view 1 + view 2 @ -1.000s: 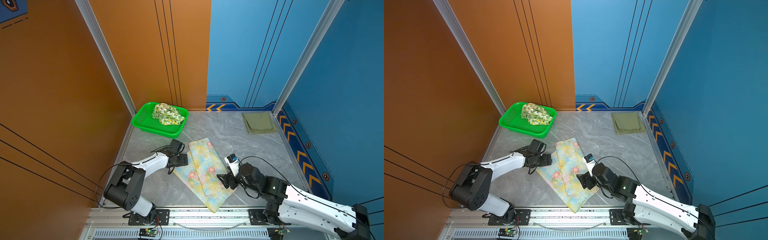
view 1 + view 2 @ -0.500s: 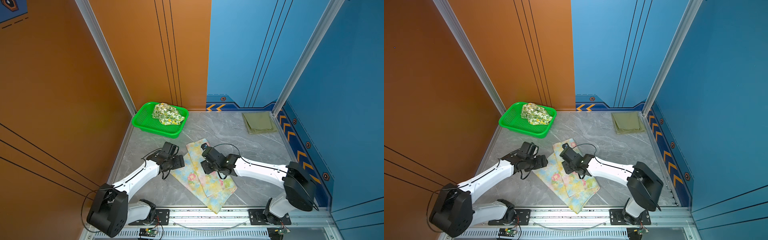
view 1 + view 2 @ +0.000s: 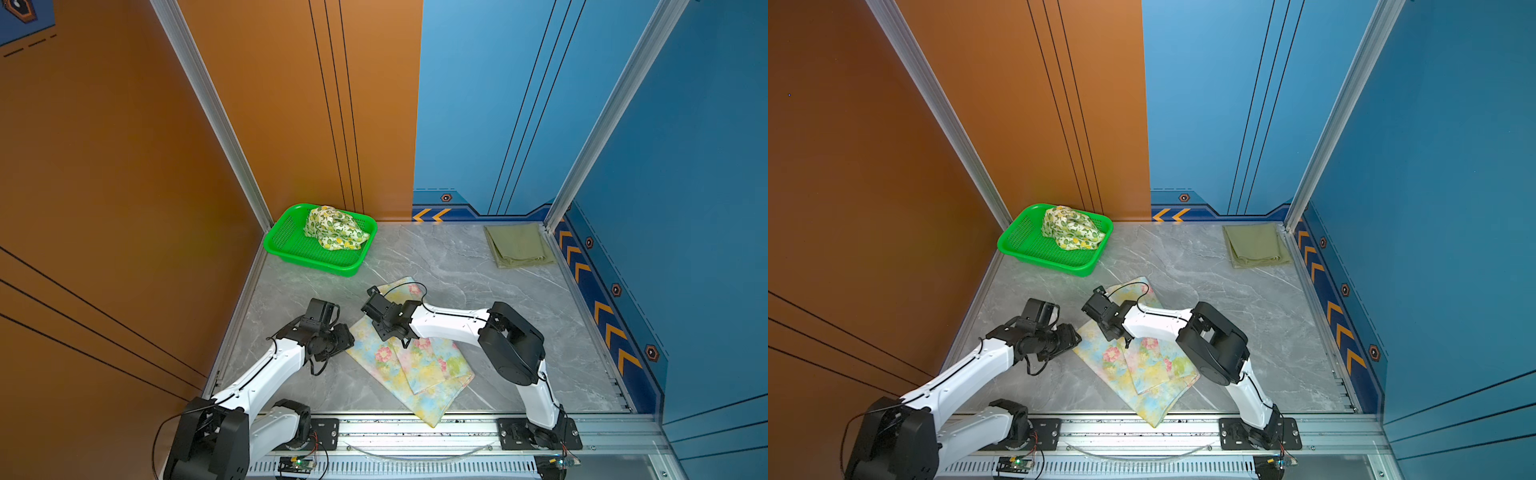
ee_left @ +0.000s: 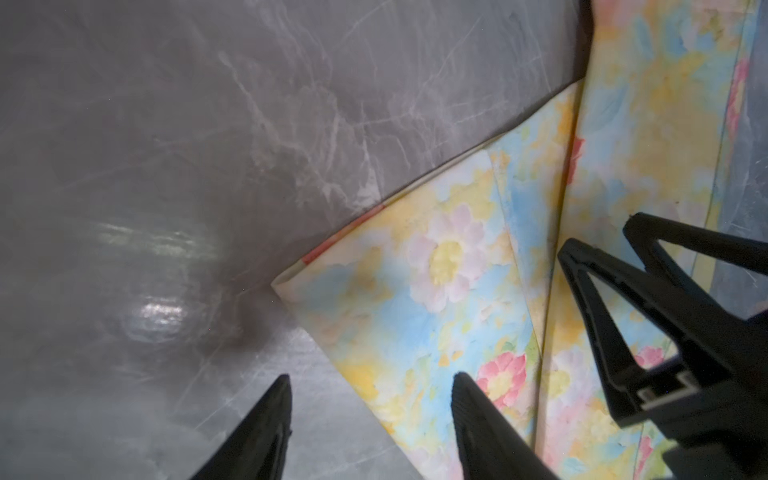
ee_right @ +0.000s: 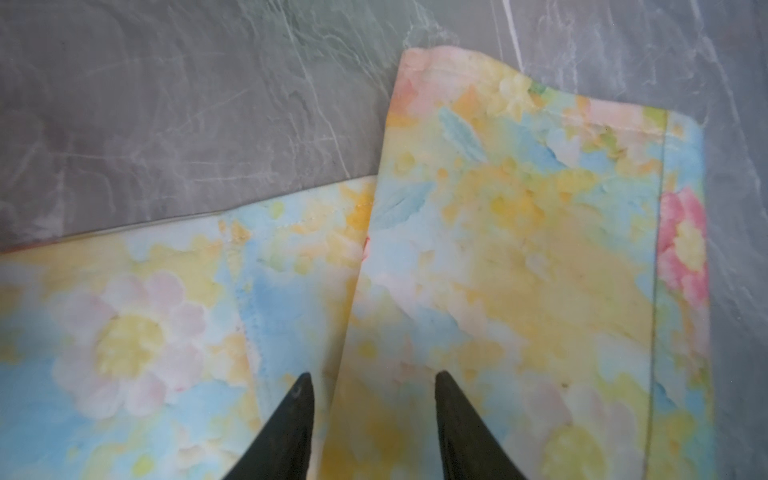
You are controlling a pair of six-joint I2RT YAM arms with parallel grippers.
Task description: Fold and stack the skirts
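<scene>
Both top views show me the olive skirt [image 3: 519, 245] folded, the floral skirt [image 3: 419, 370] part-folded beneath my spread left fingers [image 4: 266, 428] and right fingers [image 5: 286, 436], the lemon skirt [image 3: 332, 228] bunched beyond.

Table [image 3: 457, 266]: grey marble-look slab, smooth, faint sheen with glare patches. Floral skirt [image 3: 415, 365]: thin soft cloth, matt, stitched hems. Olive skirt [image 3: 519, 245]: matt cloth, creased. Lemon skirt [image 3: 334, 228]: matt cloth, crumpled. Basket [image 3: 291, 245]: glossy perforated plastic. Fingers [image 5: 286, 432]: matt black plastic. Arm shells [image 3: 274, 370]: smooth glossy white plastic. Rail [image 3: 374, 420]: bare satin metal. Walls [image 3: 124, 166]: smooth, matt
</scene>
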